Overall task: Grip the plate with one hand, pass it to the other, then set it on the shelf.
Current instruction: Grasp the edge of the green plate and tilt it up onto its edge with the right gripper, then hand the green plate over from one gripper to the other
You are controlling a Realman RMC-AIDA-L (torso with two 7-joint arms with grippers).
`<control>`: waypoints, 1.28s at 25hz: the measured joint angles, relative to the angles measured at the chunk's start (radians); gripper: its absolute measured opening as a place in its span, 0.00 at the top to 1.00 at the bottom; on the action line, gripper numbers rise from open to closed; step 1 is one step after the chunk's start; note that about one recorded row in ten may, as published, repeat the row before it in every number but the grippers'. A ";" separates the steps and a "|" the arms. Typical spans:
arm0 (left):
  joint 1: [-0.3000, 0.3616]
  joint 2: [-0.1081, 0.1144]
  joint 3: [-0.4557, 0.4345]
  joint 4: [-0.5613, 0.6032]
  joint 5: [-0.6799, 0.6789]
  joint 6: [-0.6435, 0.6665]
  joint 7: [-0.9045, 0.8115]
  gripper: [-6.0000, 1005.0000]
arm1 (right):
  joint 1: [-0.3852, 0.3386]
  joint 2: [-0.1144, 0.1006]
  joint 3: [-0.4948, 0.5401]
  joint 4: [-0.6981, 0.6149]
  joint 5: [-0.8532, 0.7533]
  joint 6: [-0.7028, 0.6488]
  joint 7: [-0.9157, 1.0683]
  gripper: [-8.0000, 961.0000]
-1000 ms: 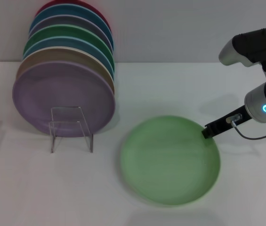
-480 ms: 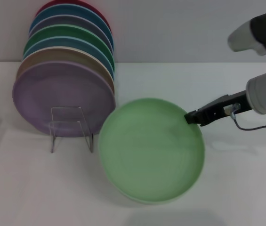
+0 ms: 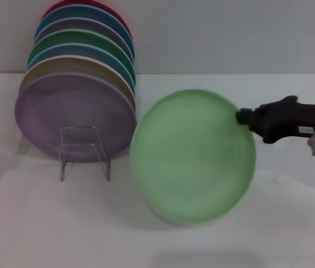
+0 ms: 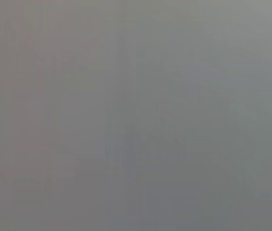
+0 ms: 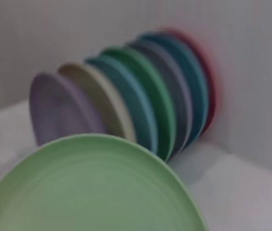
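Plate [image 3: 193, 156] now lifted and tilted, right gripper [image 3: 241, 117] clamping its rim, white table [image 3: 45, 223], grey wall [image 3: 229, 33]

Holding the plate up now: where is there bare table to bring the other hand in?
The white table is bare in front of the metal wire rack and below the pale mint-green plate, held at its rim by the right gripper. It is crowded between that plate and the racked lilac plate.
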 joint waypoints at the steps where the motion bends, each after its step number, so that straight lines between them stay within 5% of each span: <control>1: 0.000 0.000 0.000 0.000 0.000 0.000 0.000 0.22 | 0.000 0.000 0.000 0.000 0.000 0.000 0.000 0.98; 4: 0.040 0.059 0.084 -0.191 0.000 -0.181 -0.039 0.22 | -0.034 0.001 0.023 -0.090 0.152 -0.054 -0.175 0.98; 5: 0.076 0.113 0.138 -0.370 0.002 -0.370 -0.061 0.22 | -0.043 0.001 0.057 -0.158 0.242 -0.063 -0.284 0.98; 6: 0.076 0.113 0.138 -0.370 0.002 -0.370 -0.061 0.22 | -0.043 0.001 0.057 -0.158 0.242 -0.063 -0.284 0.98; 9: 0.120 0.198 0.201 -0.630 0.001 -0.641 -0.080 0.23 | -0.048 0.001 0.101 -0.239 0.338 -0.064 -0.438 0.98; 10: 0.138 0.244 0.227 -0.772 0.001 -0.792 -0.091 0.23 | -0.049 0.001 0.112 -0.290 0.404 -0.064 -0.538 0.98; 14: 0.151 0.288 0.248 -0.929 0.001 -0.964 -0.097 0.24 | -0.045 0.001 0.116 -0.365 0.491 -0.066 -0.687 0.98; 15: 0.155 0.325 0.258 -1.095 0.001 -1.168 -0.098 0.24 | -0.033 0.001 0.119 -0.402 0.517 -0.067 -0.743 0.98; 19: 0.159 0.346 0.261 -1.268 0.001 -1.382 -0.070 0.24 | 0.004 0.000 0.141 -0.467 0.530 -0.069 -0.792 0.98; 24: 0.177 0.330 0.249 -1.496 -0.003 -1.614 0.060 0.25 | 0.060 0.000 0.186 -0.565 0.535 -0.073 -0.850 0.98; 27: 0.152 0.301 0.247 -1.603 -0.012 -1.787 0.133 0.26 | 0.083 0.001 0.195 -0.598 0.549 -0.071 -0.892 0.98; 29: 0.126 0.260 0.237 -1.633 -0.034 -1.897 0.210 0.26 | 0.092 0.001 0.195 -0.605 0.553 -0.068 -0.901 0.98; 30: 0.109 0.210 0.216 -1.637 -0.084 -1.967 0.305 0.26 | 0.097 0.001 0.195 -0.607 0.555 -0.065 -0.912 0.98; 31: 0.109 0.210 0.216 -1.637 -0.084 -1.967 0.305 0.26 | 0.097 0.001 0.195 -0.607 0.555 -0.065 -0.912 0.98; 32: 0.104 0.143 0.177 -1.637 -0.162 -2.036 0.437 0.26 | 0.097 0.001 0.197 -0.612 0.561 -0.058 -0.928 0.98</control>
